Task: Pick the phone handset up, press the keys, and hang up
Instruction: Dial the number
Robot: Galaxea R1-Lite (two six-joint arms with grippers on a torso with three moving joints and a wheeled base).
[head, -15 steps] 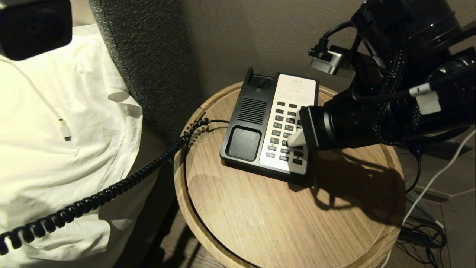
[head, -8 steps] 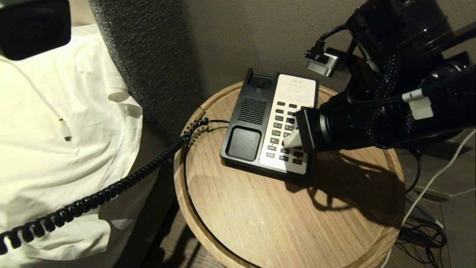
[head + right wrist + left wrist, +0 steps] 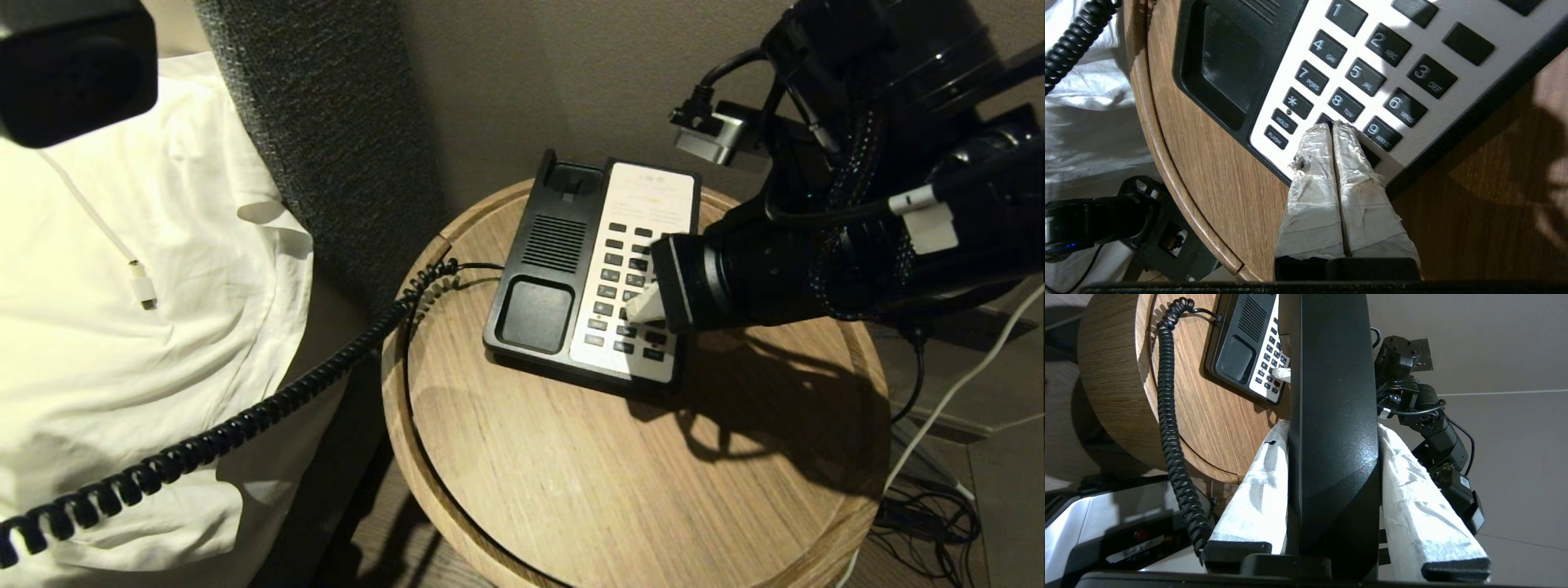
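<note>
The glossy black phone handset point(image 3: 1331, 396) is off its cradle and clamped between the white-wrapped fingers of my left gripper point(image 3: 1333, 430). It is held up at the left over the bed, and one end point(image 3: 73, 73) shows in the head view. Its coiled cord point(image 3: 245, 425) runs down to the phone base point(image 3: 531, 314) on the table. My right gripper point(image 3: 1331, 124) is shut with nothing in it. Its paired tips sit on the dark key just below the 8, among the keys point(image 3: 1363, 75) of the white faceplate, and hide that key. In the head view its white tip point(image 3: 645, 304) is over the lower key rows.
The phone stands at the back of a round wooden table point(image 3: 612, 490) with a raised rim. White bedding point(image 3: 122, 367) with a white charging cable point(image 3: 139, 286) lies to the left, beside a grey upholstered panel point(image 3: 326, 122). Loose cables point(image 3: 922, 514) lie on the floor at right.
My right gripper's tips have shifted only slightly over the lower key rows. The left gripper still holds the handset in about the same place.
</note>
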